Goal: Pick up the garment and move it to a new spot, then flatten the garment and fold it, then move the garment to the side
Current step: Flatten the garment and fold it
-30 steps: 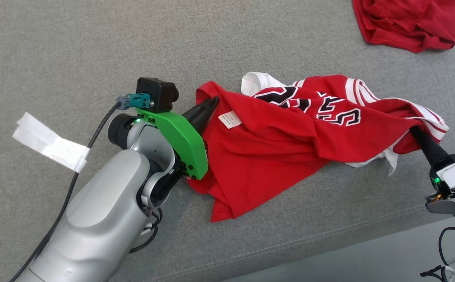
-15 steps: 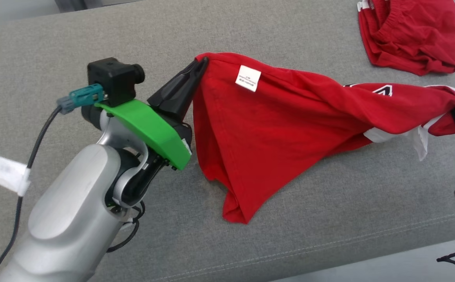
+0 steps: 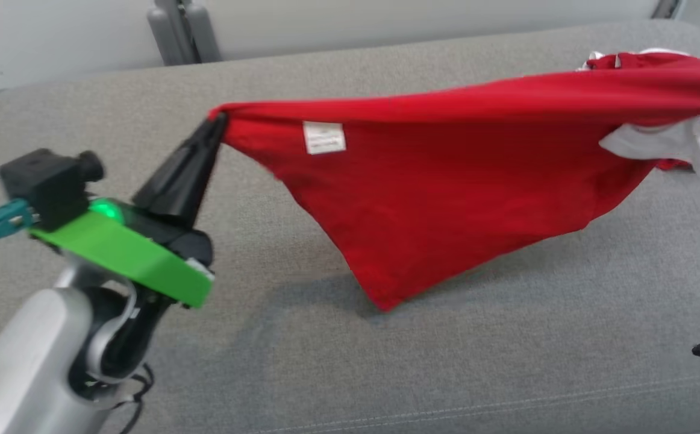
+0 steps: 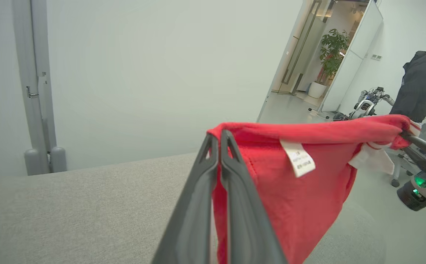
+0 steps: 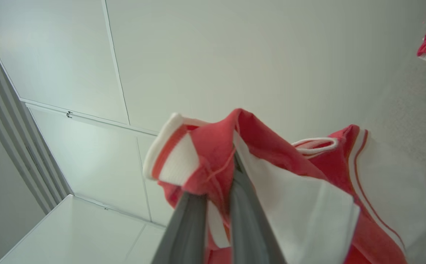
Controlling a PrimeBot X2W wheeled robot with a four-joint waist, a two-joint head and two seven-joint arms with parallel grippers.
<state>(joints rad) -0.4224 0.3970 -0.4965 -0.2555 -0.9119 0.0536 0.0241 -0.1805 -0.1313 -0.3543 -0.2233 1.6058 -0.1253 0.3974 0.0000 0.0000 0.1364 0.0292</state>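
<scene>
While the red garment (image 3: pixel 446 199) hangs stretched above the grey cushion (image 3: pixel 302 374), my left gripper (image 3: pixel 214 126) pinches one corner and my right gripper (image 5: pixel 218 187) is clamped on the striped end; I judge the pickup done, with placing, flattening, folding and setting aside left.

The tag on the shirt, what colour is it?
White; the tag shows best in the left wrist view.
</scene>
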